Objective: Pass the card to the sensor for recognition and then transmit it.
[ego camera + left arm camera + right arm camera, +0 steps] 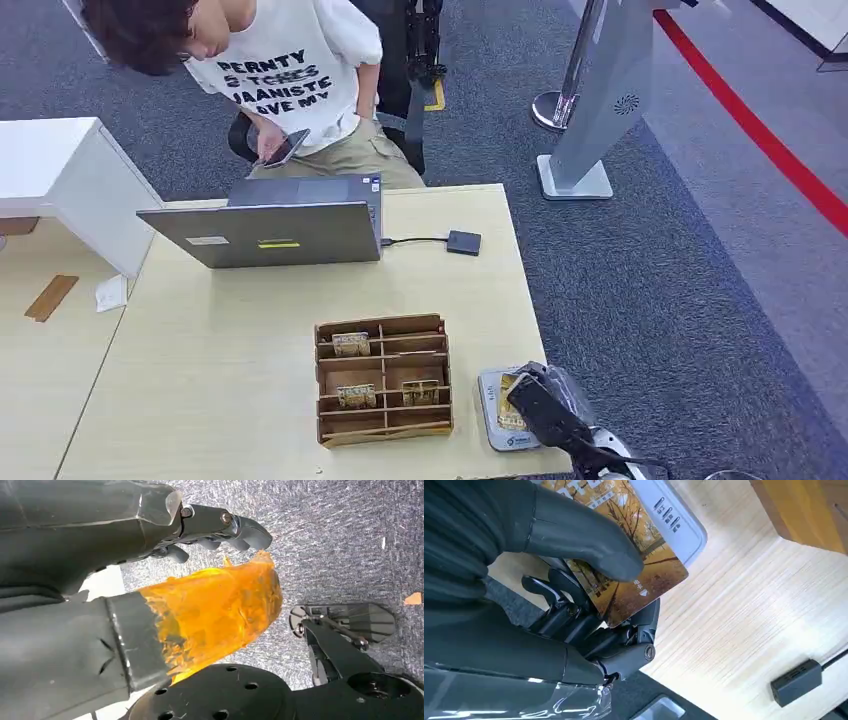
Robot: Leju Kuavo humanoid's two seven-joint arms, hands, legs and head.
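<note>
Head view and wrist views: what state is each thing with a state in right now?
right hand: grips the card.
card: held over the grey sensor pad.
sensor pad: flat on the table by the organizer.
left hand: holds nothing, fingers open, above the carpet.
laptop: open.
wooden organizer: cards in three slots.

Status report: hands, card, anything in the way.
Right hand grips the card over the grey sensor. Left hand hangs over carpet, holding nothing. Wooden card rack stands beside the sensor, apart.
</note>
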